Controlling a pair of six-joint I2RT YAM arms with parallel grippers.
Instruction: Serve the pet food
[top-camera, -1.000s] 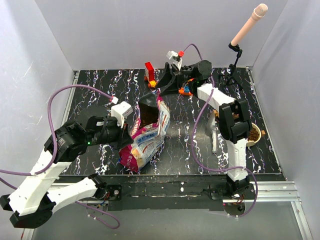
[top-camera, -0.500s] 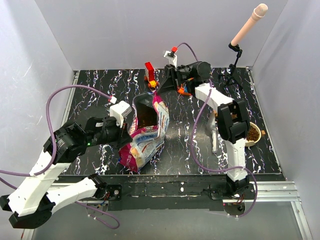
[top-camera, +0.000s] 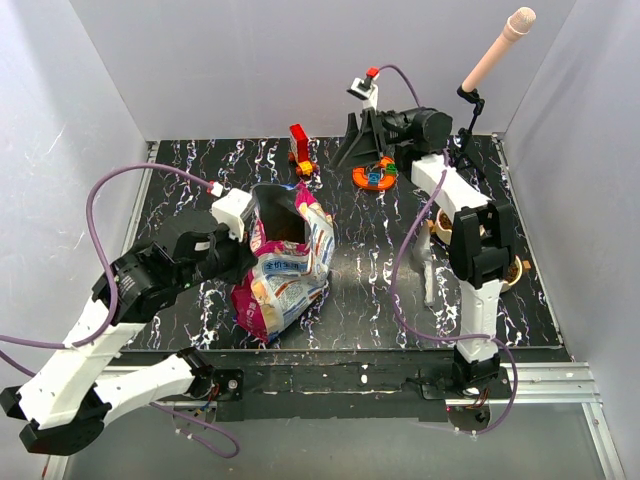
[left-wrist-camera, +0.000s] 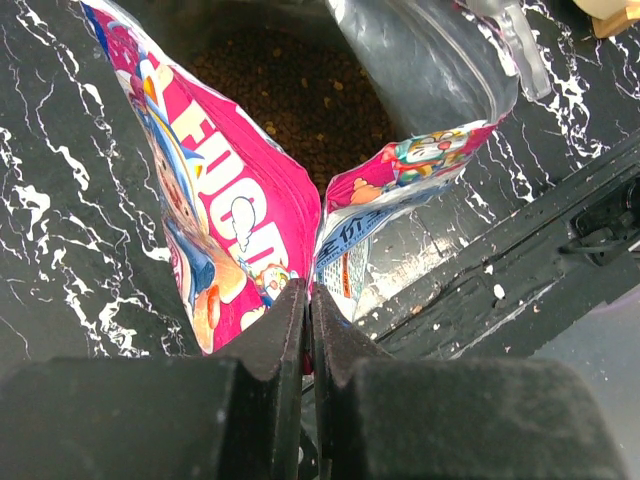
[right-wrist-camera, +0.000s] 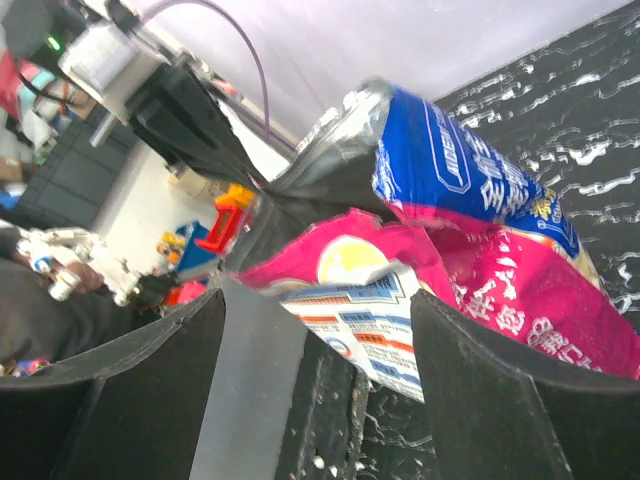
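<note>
Black marble-look tabletop (top-camera: 170, 195), veined in white, carried one glossy, crinkled bag (top-camera: 285, 275) printed pink, white and blue, slumped left of centre with its mouth gaping. At its left rim the left gripper (left-wrist-camera: 308, 292) was clenched tight on a fold of the film, and a loose bed of small dark-brown kibble (left-wrist-camera: 290, 90) lay deep inside. Farther right, near one orange toy ring (top-camera: 373, 176), the right gripper (right-wrist-camera: 318, 300) stood spread wide, grasping nothing.
</note>
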